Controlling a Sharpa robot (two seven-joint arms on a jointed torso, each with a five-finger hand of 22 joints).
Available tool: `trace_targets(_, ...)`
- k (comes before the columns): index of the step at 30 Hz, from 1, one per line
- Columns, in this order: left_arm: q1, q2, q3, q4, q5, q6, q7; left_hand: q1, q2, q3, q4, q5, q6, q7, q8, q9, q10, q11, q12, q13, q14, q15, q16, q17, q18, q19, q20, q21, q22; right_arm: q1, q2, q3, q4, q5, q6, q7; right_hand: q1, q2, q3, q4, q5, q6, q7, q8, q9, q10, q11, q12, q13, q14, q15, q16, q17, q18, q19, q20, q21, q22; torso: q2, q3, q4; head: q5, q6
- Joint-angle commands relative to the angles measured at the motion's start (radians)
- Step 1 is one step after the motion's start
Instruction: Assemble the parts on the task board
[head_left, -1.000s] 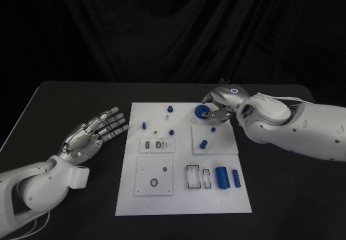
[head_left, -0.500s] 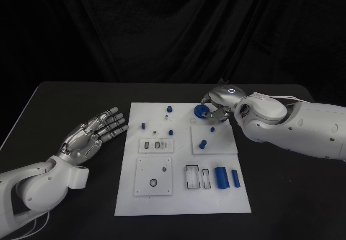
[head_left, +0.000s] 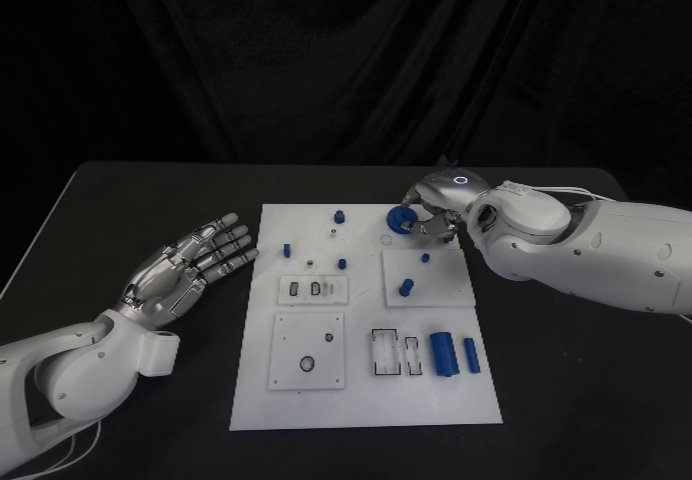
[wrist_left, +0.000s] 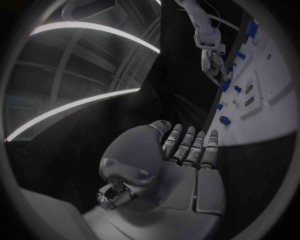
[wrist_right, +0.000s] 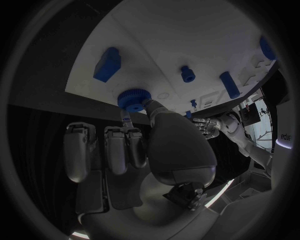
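Gear pinched in right hand (head_left: 437, 212)

Left hand (wrist_left: 181, 165) lies open beside the task board (wrist_left: 262, 115).

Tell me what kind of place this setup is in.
Probably a robotics lab or test bench. A white task board with slots and small blue parts lies on a black table before a dark curtain. The right hand holds a blue round part; the left hand rests open.
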Motion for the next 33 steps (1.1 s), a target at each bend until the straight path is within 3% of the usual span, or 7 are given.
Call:
trace_targets(1,0.001,0.002,0.0,0.0,-0.001,0.019,0.109,-0.011,-0.003,0.004,0.001,0.002,0.003,0.005,0.005,0.001,0.001,0.007,0.005,0.001,0.0,0.004,0.003,-0.001,-0.01,-0.002,0.001,-0.004,-0.002,-0.002,0.001,-0.002,-0.005,0.013,0.02,0.007,0.004,0.005,0.014,-0.003,0.019,0.043,-0.011,0.021,0.011,0.104,-0.007,0.003,0.263,0.103,0.0,0.003,0.263,0.009,0.021,0.0,-0.007,0.186,0.001,0.0,0.0006,-0.001,0.0)
trace_targets(5,0.001,0.002,0.0,-0.001,-0.001,0.019,0.109,-0.011,-0.003,0.004,0.001,0.002,0.003,0.005,0.005,0.001,0.001,0.007,0.005,0.001,0.0,0.004,0.003,-0.001,-0.01,-0.002,0.001,-0.004,-0.002,-0.002,-0.001,-0.002,-0.005,0.015,0.003,0.017,0.024,0.008,0.039,-0.031,0.053,0.143,-0.043,0.07,0.044,0.104,-0.035,0.003,0.263,0.103,-0.023,0.003,0.263,0.009,0.021,-0.021,-0.008,0.187,0.001,0.0006,-0.0001,0.001,0.0)
trace_targets(8,0.001,0.001,0.0,-0.001,-0.001,0.019,0.109,-0.011,-0.003,0.004,0.001,0.002,0.003,0.005,0.005,0.001,0.001,0.007,0.005,0.001,0.0,0.004,0.003,-0.001,-0.01,-0.002,0.001,-0.004,-0.002,-0.002,-0.007,-0.002,-0.001,0.015,-0.016,0.027,0.036,0.008,0.046,-0.049,0.058,0.177,-0.052,0.091,0.066,0.104,-0.039,0.003,0.263,0.103,-0.029,0.003,0.263,0.008,0.023,-0.028,-0.007,0.19,0.001,0.0006,0.0,0.004,0.001)
trace_targets(13,0.001,-0.003,0.0,0.002,-0.001,0.018,0.108,-0.011,-0.003,0.004,0.001,0.002,0.003,0.005,0.005,0.001,0.001,0.007,0.005,0.001,0.0,0.004,0.003,-0.001,-0.01,-0.002,0.001,-0.004,-0.002,0.001,-0.023,-0.002,0.015,0.015,-0.06,0.037,0.046,0.006,0.052,-0.066,0.08,0.198,-0.057,0.106,0.088,0.104,-0.038,0.003,0.263,0.103,-0.03,0.003,0.263,0.002,0.038,-0.03,0.008,0.204,0.001,0.0007,0.0002,0.005,0.0)
trace_targets(22,0.001,-0.009,0.0,0.008,-0.001,0.013,0.11,-0.013,-0.002,0.007,0.0,0.002,0.005,0.006,0.005,0.001,0.002,0.008,0.007,0.001,-0.001,0.004,0.003,-0.001,-0.01,-0.002,0.0,-0.004,-0.001,0.046,-0.048,-0.002,0.071,0.023,-0.102,0.05,0.042,0.006,0.055,-0.072,0.094,0.216,-0.062,0.119,0.108,0.104,-0.039,0.003,0.263,0.103,-0.03,0.003,0.263,-0.002,0.049,-0.03,0.02,0.215,0.001,0.0012,-0.0002,0.004,0.002)
trace_targets(28,0.001,-0.009,0.0,0.009,-0.001,0.012,0.109,-0.013,-0.002,0.007,0.0,0.002,0.005,0.006,0.005,0.001,0.002,0.008,0.007,0.001,-0.001,0.004,0.003,-0.001,-0.01,-0.002,0.0,-0.004,-0.001,0.062,-0.043,-0.002,0.111,0.045,-0.092,0.062,0.039,0.005,0.055,-0.072,0.102,0.215,-0.062,0.119,0.112,0.104,-0.04,0.003,0.263,0.103,-0.031,0.003,0.263,-0.003,0.052,-0.031,0.023,0.217,0.0,0.0007,-0.0029,0.007,0.004)
trace_targets(33,0.001,-0.009,0.0,0.01,-0.001,0.011,0.109,-0.014,-0.003,0.009,0.0,0.002,0.008,0.006,0.006,0.002,0.003,0.008,0.009,0.002,0.0,0.004,0.004,-0.001,-0.011,-0.001,0.0,-0.004,-0.001,0.065,-0.026,-0.002,0.131,0.051,-0.061,0.067,0.038,0.004,0.055,-0.072,0.104,0.215,-0.062,0.119,0.113,0.104,-0.04,0.003,0.263,0.103,-0.031,0.003,0.263,-0.002,0.05,-0.031,0.021,0.216,0.001,-0.0002,-0.0011,0.006,0.005)
